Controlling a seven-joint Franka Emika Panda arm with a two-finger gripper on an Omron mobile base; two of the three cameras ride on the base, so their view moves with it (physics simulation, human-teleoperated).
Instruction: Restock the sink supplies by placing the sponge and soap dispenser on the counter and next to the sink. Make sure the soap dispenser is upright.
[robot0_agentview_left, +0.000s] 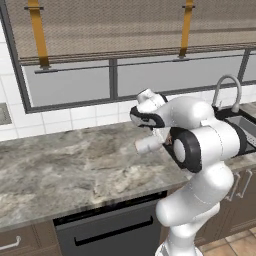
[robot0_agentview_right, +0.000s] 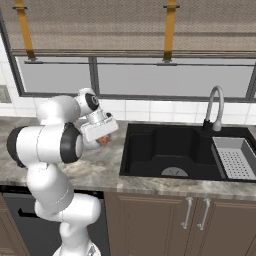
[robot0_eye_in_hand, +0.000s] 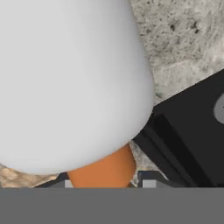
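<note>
My gripper (robot0_eye_in_hand: 105, 183) is shut on the soap dispenser (robot0_eye_in_hand: 70, 83), gripping its orange pump neck (robot0_eye_in_hand: 103, 168). The white bottle body fills most of the hand view. In the left base view the soap dispenser (robot0_agentview_left: 147, 145) sticks out leftward from the hand, tilted rather than upright, just over the counter (robot0_agentview_left: 75, 160). In the right base view the orange nozzle (robot0_agentview_right: 103, 141) shows under the hand, left of the sink (robot0_agentview_right: 170, 150). The sponge is out of view.
The arched faucet (robot0_agentview_right: 215, 107) stands behind the basin, and a grey rack (robot0_agentview_right: 232, 157) sits in its right part. A dishwasher front (robot0_agentview_left: 110, 230) lies under the counter. The window and tiled wall (robot0_agentview_left: 75, 117) close off the back.
</note>
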